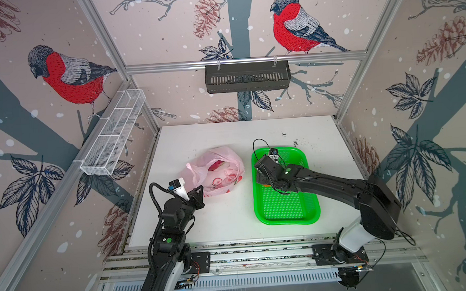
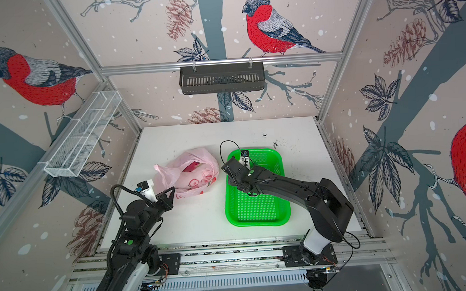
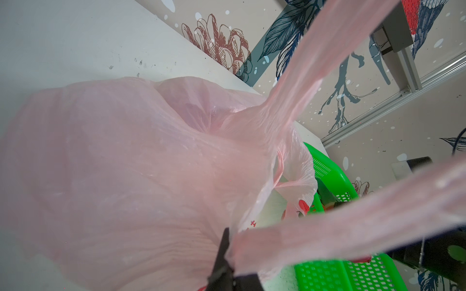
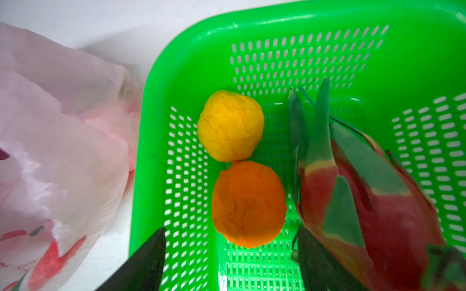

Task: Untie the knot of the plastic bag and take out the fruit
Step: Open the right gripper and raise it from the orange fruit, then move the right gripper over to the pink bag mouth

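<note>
Pink plastic bag [image 1: 222,176] lies left of centre on the table [image 1: 230,228], mouth agape, left gripper [image 1: 200,190] clamped on its handle [image 3: 327,234]. Red lump [image 1: 218,164] inside: probably the last fruit. Over the green basket [image 1: 284,209], near the left edge, right gripper [image 4: 231,228] hangs wide and empty above yellow ball [image 4: 230,126], orange ball [image 4: 248,191], dragon fruit [image 4: 365,201]. Next: reach into the bag.

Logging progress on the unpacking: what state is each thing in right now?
Bag: untied, mouth open.
Basket: holds three fruits.
Left gripper: shut on bag handle.
Right gripper: open, over basket.
Yellow ball: in basket.
Orange ball: in basket, between the open jaws.
Dragon fruit: in basket.
Red fruit: inside bag.
</note>
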